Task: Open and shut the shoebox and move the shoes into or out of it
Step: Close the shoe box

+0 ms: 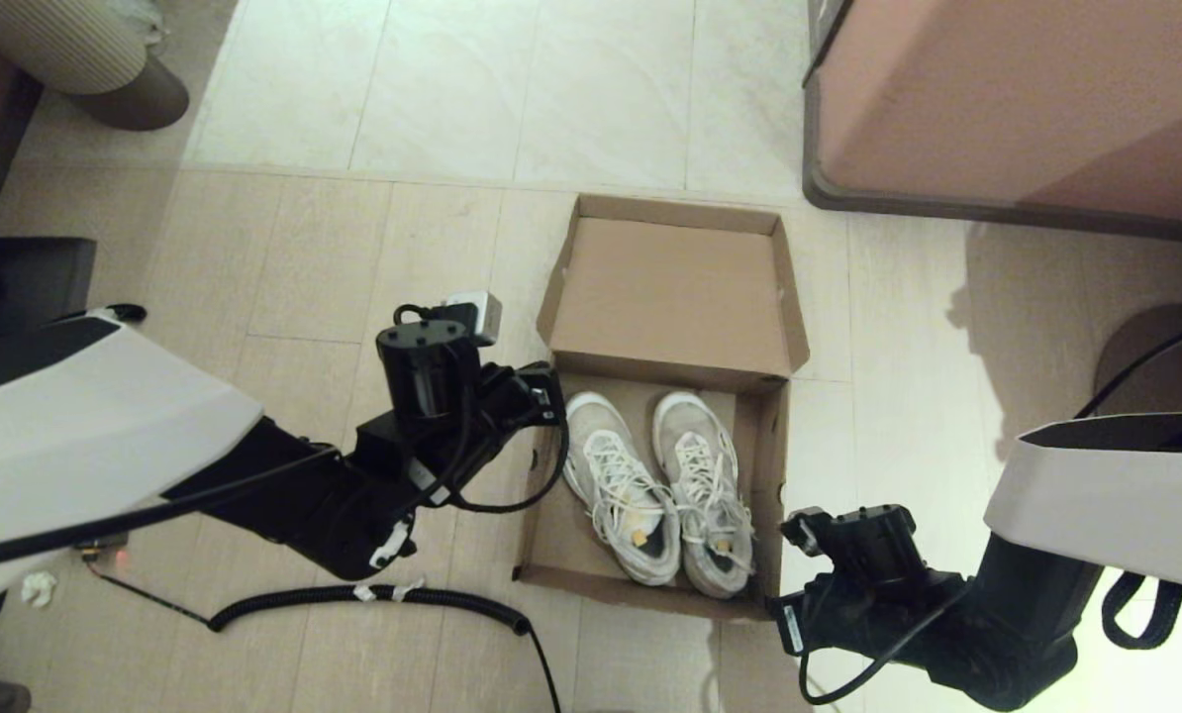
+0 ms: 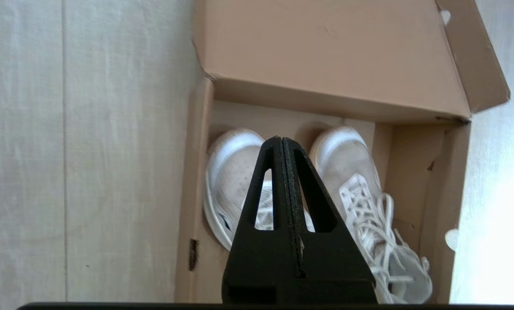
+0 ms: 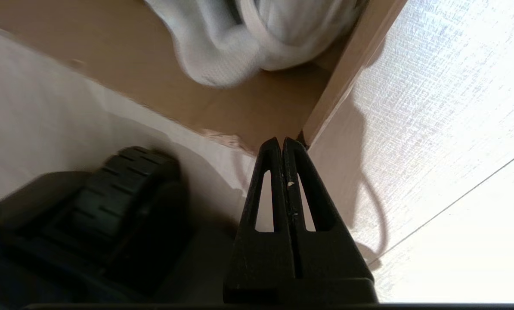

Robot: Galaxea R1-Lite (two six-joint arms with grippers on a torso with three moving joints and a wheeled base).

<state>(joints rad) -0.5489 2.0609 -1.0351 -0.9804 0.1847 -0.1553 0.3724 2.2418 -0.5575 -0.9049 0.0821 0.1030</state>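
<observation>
The brown cardboard shoebox (image 1: 764, 465) lies on the floor with its hinged lid (image 1: 672, 292) flipped back and open. Two white lace-up shoes sit side by side inside it: the left one (image 1: 619, 485) and the right one (image 1: 702, 490), toes toward the lid. My left gripper (image 1: 548, 394) hovers at the box's left wall near the toes, shut and empty; its wrist view looks down on the shoes (image 2: 233, 172) and the box (image 2: 416, 172). My right gripper (image 1: 797, 530) is shut and empty, just outside the box's near right corner (image 3: 313, 125), where a shoe heel (image 3: 244, 43) shows.
A large pinkish-brown furniture block (image 1: 1017, 99) stands at the back right of the box. A coiled black cable (image 1: 373, 597) lies on the tiled floor at the near left. A ribbed grey bin (image 1: 86, 50) stands at the far left.
</observation>
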